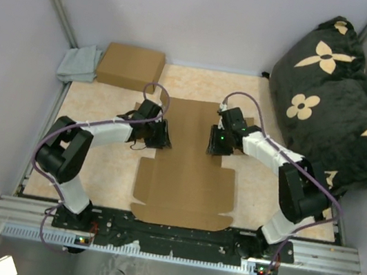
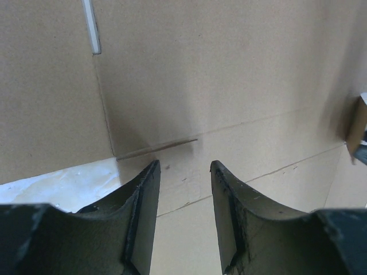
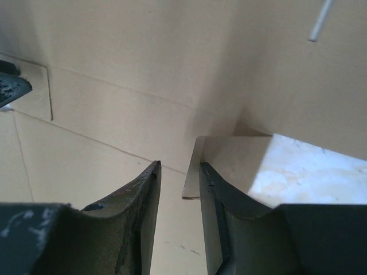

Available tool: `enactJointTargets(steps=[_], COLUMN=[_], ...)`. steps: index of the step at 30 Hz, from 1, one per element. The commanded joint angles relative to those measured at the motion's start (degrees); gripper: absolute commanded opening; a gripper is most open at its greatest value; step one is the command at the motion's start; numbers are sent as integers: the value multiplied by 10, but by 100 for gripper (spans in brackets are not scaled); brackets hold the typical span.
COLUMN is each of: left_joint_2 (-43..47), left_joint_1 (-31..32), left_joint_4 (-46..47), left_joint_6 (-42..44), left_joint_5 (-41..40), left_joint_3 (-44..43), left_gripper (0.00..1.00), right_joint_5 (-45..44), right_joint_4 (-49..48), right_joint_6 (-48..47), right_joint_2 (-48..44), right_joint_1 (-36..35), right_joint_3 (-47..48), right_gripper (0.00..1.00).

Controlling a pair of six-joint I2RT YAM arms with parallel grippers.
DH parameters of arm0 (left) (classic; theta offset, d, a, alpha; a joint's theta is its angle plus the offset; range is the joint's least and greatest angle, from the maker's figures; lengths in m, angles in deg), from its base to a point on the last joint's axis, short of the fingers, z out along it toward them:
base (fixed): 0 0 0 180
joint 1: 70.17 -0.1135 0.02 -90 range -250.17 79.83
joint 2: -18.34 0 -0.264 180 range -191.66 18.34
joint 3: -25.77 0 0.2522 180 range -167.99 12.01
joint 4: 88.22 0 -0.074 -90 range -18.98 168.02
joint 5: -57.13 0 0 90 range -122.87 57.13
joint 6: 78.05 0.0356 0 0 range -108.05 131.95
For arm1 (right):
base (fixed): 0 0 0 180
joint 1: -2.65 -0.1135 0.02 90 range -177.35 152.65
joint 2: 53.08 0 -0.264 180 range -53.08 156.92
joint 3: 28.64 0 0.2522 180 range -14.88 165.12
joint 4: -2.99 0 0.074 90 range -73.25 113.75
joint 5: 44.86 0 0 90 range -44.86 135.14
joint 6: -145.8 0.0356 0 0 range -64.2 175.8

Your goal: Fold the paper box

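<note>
Paper box [image 1: 188,173] lies unfolded and flat on the bench [image 1: 95,165] between the arms, and since the left tool [image 2: 184,169] and right tool [image 3: 179,167] stand slightly apart, empty, at its opposite edges, both sides should rise together along their creases.

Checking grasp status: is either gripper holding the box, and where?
Nothing is clamped. The left gripper stands open over the paper box; the right gripper, also open, straddles a flap corner.

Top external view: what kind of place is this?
Probably a lab robot cell: grey walls enclose the table, two arms sit bolted to a metal rail, a paper box lies between them.
</note>
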Motion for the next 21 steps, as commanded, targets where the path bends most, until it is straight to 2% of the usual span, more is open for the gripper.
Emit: enactJointTargets(steps=[1,9,17,21], left_joint_2=[-15,-15,20,44], left_joint_1=[5,5,4,5], left_joint_4=[2,2,-30,-60], left_joint_6=[-1,-2,8,22], left_joint_5=[2,4,-4,-23], left_joint_3=[18,24,-5,-34], left_gripper=[48,47,49,51], right_joint_5=[-8,1,-32,-62], right_joint_4=[-19,-56,-12,30], right_joint_6=[16,31,24,15], right_joint_2=[54,107,42,11], right_joint_1=[-13,-15,-15,-15], right_joint_3=[25,-8,25,64], right_gripper=[34,35,38,44])
